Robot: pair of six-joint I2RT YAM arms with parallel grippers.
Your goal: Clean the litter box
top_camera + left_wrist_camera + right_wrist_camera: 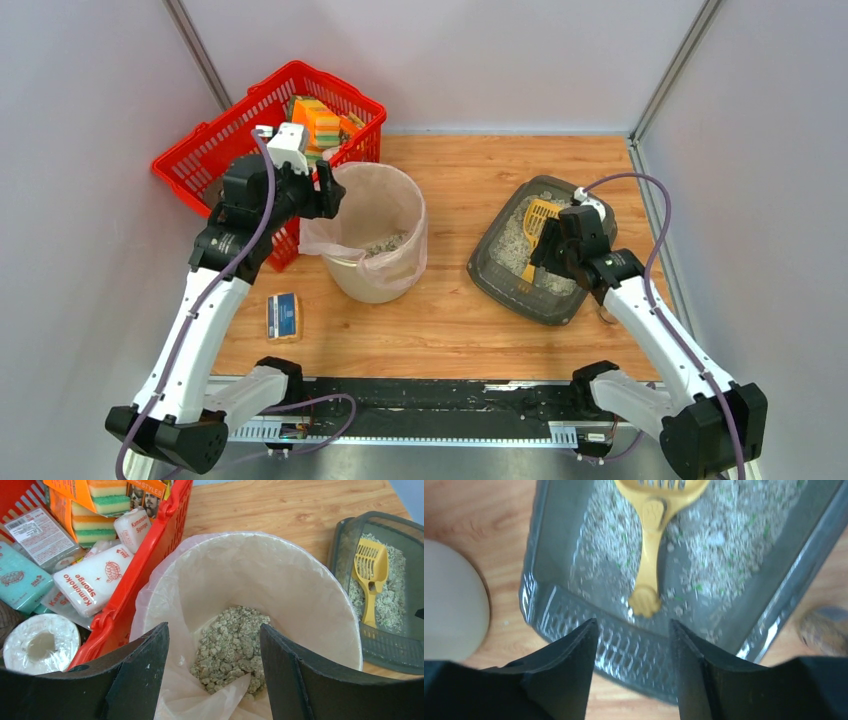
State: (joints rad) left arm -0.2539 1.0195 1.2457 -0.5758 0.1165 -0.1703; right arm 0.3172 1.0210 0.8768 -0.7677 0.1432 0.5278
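The dark grey litter box [500, 277] lies on the wooden table at the right, holding pale gravelly litter and a yellow slotted scoop [538, 222]. It also shows in the right wrist view [624, 650] with the scoop [650, 555] lying in it, and in the left wrist view [395, 652]. My right gripper [633, 630] is open and empty just above the box's near ridged rim, behind the scoop's handle end. My left gripper [214, 635] is open and empty over the left rim of the round beige bin [320, 585], which holds a heap of litter clumps [232, 645] in its clear bag.
A red mesh basket [200, 160] with sponge packs stands at the back left, touching the bin [375, 285]. A small blue sponge pack [284, 316] lies on the table near the left arm. Grey walls enclose the table on three sides.
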